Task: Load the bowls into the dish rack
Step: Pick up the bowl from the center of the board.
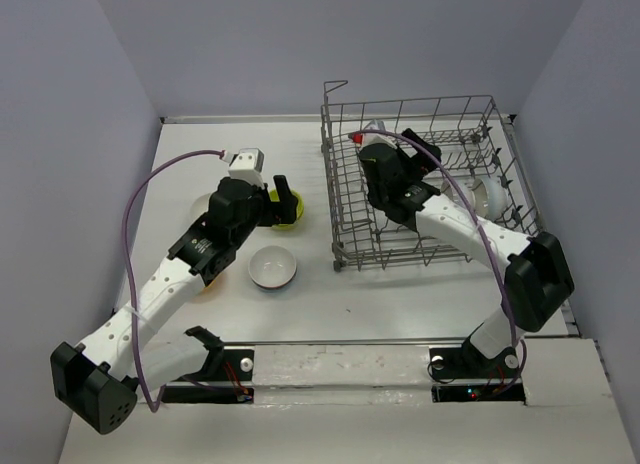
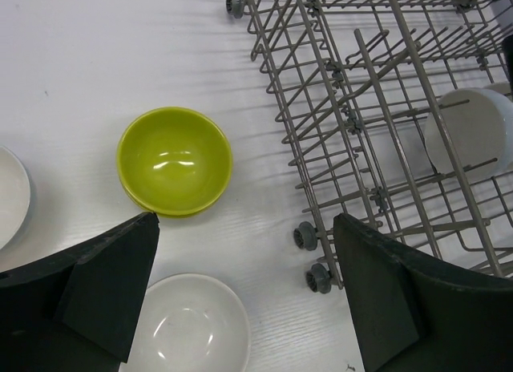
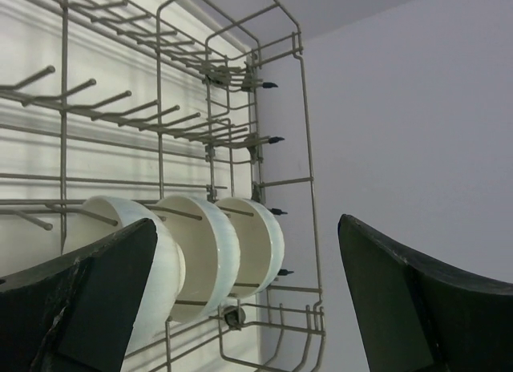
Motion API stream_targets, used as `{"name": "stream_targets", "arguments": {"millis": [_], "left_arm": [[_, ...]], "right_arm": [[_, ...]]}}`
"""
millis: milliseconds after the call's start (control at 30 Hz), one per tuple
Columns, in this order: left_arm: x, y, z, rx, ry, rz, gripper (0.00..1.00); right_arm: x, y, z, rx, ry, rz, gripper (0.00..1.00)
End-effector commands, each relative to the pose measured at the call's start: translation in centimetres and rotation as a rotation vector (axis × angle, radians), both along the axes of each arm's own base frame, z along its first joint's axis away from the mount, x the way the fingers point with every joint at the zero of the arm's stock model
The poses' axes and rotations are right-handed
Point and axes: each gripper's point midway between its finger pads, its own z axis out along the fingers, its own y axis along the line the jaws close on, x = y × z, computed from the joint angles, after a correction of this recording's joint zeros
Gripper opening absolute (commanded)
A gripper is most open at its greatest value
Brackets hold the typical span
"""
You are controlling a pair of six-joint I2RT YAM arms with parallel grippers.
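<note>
The grey wire dish rack (image 1: 430,224) stands at the right of the table. Three white bowls (image 3: 200,252) stand on edge between its tines, and one of them shows through the wires (image 2: 473,139). On the table left of the rack lie a lime green bowl (image 2: 175,159) and a white bowl (image 2: 192,324), both upright. Another white bowl (image 2: 10,197) shows at the left edge. My left gripper (image 2: 244,220) hangs open above the table between the loose bowls and the rack, holding nothing. My right gripper (image 3: 247,226) is open inside the rack, facing the racked bowls.
The rack's small grey wheels (image 2: 307,236) sit on the table near my left gripper. Grey walls (image 1: 90,134) close in the table on the left, back and right. My left forearm (image 1: 170,279) covers part of the table's left side.
</note>
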Motion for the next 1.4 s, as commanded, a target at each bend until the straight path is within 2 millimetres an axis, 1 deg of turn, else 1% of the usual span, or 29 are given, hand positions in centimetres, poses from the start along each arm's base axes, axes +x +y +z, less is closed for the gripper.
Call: {"name": "stream_targets", "arguments": {"millis": [0, 33, 133, 167, 200, 233, 267, 300, 333, 367, 400, 433, 467, 500, 533, 600, 633, 667, 700, 767, 800, 867, 900, 1033, 1100, 1133, 1167, 1233, 1367], "left_arm": [[0.3, 1.1, 1.6, -0.013, -0.056, 0.034, 0.99], [0.4, 1.3, 1.8, -0.013, -0.059, 0.046, 0.99], [0.7, 2.1, 1.8, -0.008, -0.061, 0.079, 0.99], [0.9, 2.6, 1.7, -0.009, -0.059, 0.098, 0.99], [1.1, 2.9, 1.7, -0.012, -0.057, 0.112, 0.99], [1.3, 3.4, 1.5, -0.010, -0.052, 0.133, 0.99], [1.9, 4.3, 1.0, -0.004, -0.041, 0.169, 0.99], [2.2, 4.9, 0.8, -0.010, -0.029, 0.198, 0.99], [2.6, 5.5, 0.0, 0.000, -0.004, 0.229, 0.99], [3.0, 6.1, -0.3, -0.002, 0.006, 0.255, 0.99], [3.3, 6.6, -0.7, -0.003, 0.018, 0.280, 0.99], [3.7, 7.8, -1.0, -0.012, 0.032, 0.333, 0.99], [4.1, 8.4, -1.4, -0.008, 0.044, 0.360, 0.99], [4.3, 9.1, -1.5, -0.007, 0.047, 0.391, 0.99], [4.4, 10.4, -1.6, 0.003, 0.052, 0.455, 0.99], [4.3, 12.0, -2.0, 0.015, 0.058, 0.532, 0.99], [4.1, 13.3, -2.4, 0.034, 0.068, 0.590, 0.99], [4.1, 14.7, -3.1, 0.029, 0.088, 0.653, 0.99], [3.9, 15.7, -3.5, 0.034, 0.105, 0.696, 0.99], [3.5, 17.5, -4.5, 0.042, 0.137, 0.764, 0.99], [3.2, 19.0, -5.0, 0.035, 0.144, 0.816, 0.99], [3.1, 20.1, -5.3, 0.030, 0.150, 0.854, 0.99], [3.0, 21.1, -5.5, 0.026, 0.157, 0.888, 0.99], [3.2, 22.8, -7.0, 0.034, 0.205, 0.941, 0.99], [3.6, 23.0, -7.7, 0.020, 0.225, 0.932, 0.99], [3.6, 23.0, -8.0, 0.024, 0.234, 0.932, 0.99], [3.9, 22.7, -8.6, 0.025, 0.251, 0.918, 0.99], [3.9, 23.5, -9.0, 0.017, 0.266, 0.942, 0.99], [3.7, 24.0, -10.0, 0.019, 0.283, 0.962, 0.99]], "right_arm": [[0.2, 1.1, 2.7, 0.156, -0.085, 0.043, 1.00], [0.0, 0.9, 3.4, 0.173, -0.100, 0.037, 1.00], [-0.8, 0.2, 7.6, 0.252, -0.182, 0.009, 1.00], [-1.0, 0.2, 8.9, 0.325, -0.224, 0.000, 1.00], [-1.7, -0.2, 11.5, 0.385, -0.252, -0.001, 1.00], [-2.1, -0.1, 12.8, 0.466, -0.276, 0.001, 1.00], [-2.3, 1.7, 13.6, 0.689, -0.291, 0.060, 1.00], [-3.4, 2.4, 14.8, 0.799, -0.264, 0.099, 1.00], [-4.8, 4.2, 16.1, 1.001, -0.252, 0.199, 1.00], [-5.6, 5.1, 16.5, 1.087, -0.241, 0.257, 1.00], [-6.4, 6.1, 16.5, 1.157, -0.224, 0.318, 1.00], [-6.4, 7.4, 14.9, 1.210, -0.208, 0.368, 1.00], [-7.8, 8.2, 15.6, 1.284, -0.190, 0.448, 1.00], [-8.0, 8.3, 15.1, 1.302, -0.184, 0.454, 1.00], [-8.0, 8.5, 13.8, 1.302, -0.162, 0.446, 1.00], [-8.4, 9.3, 12.8, 1.324, -0.117, 0.461, 1.00], [-8.5, 9.6, 12.3, 1.335, -0.097, 0.464, 1.00], [-8.7, 10.1, 11.1, 1.348, -0.062, 0.461, 1.00], [-9.1, 10.9, 10.9, 1.372, -0.029, 0.496, 1.00], [-9.6, 11.5, 10.1, 1.399, 0.008, 0.511, 1.00], [-9.9, 11.8, 9.6, 1.414, 0.030, 0.524, 1.00], [-10.1, 11.7, 9.4, 1.411, 0.027, 0.528, 1.00], [-10.0, 11.4, 9.4, 1.404, 0.015, 0.517, 1.00], [-9.9, 10.9, 10.4, 1.376, -0.012, 0.524, 1.00], [-9.8, 10.6, 11.0, 1.358, -0.019, 0.523, 1.00], [-9.8, 10.6, 10.7, 1.348, -0.016, 0.519, 1.00], [-9.7, 10.5, 11.1, 1.340, -0.021, 0.526, 1.00], [-9.7, 10.3, 11.1, 1.328, -0.023, 0.519, 1.00], [-9.9, 10.5, 10.9, 1.331, -0.008, 0.529, 1.00]]}}
